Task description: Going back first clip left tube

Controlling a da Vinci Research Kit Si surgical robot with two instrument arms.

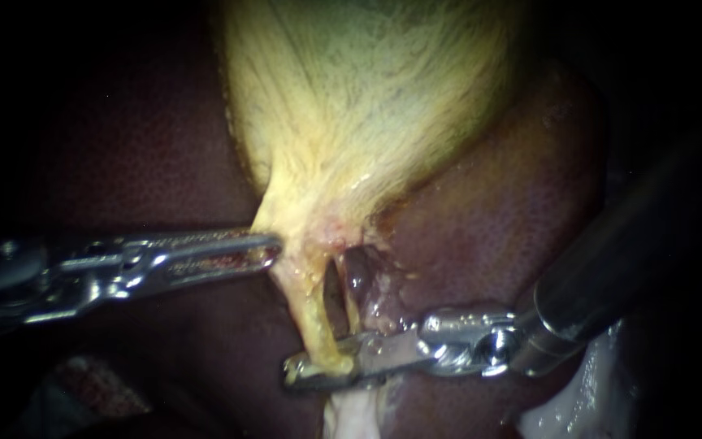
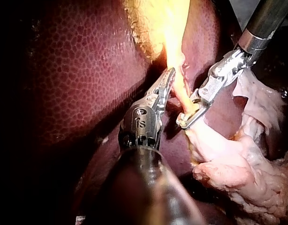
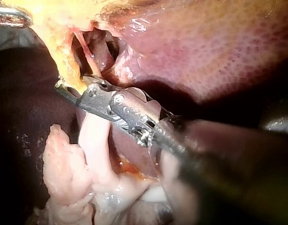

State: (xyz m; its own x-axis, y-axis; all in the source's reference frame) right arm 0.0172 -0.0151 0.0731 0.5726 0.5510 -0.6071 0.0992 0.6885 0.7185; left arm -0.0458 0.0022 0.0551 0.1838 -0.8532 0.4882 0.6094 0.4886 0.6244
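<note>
The yellow gallbladder (image 1: 359, 106) narrows to a neck that splits into two tubes with a dark slit between them. My left instrument (image 1: 268, 248) comes in level from the left, its jaws shut on the edge of the gallbladder's neck (image 2: 174, 65). My right instrument (image 1: 318, 370) reaches in from the upper right, and its jaws lie shut across the lower end of the left tube (image 1: 312, 321). The right tube (image 1: 353, 302) runs just behind. In the right wrist view the jaws (image 3: 69, 89) cover the left tube (image 3: 69, 65) where they cross it, so no clip shows.
Dark red liver (image 1: 497, 219) surrounds the neck on both sides. Pale, loose tissue (image 2: 238, 164) hangs beyond the right instrument's jaws and below the tubes. The right instrument's thick shaft (image 1: 611, 260) crosses the right side.
</note>
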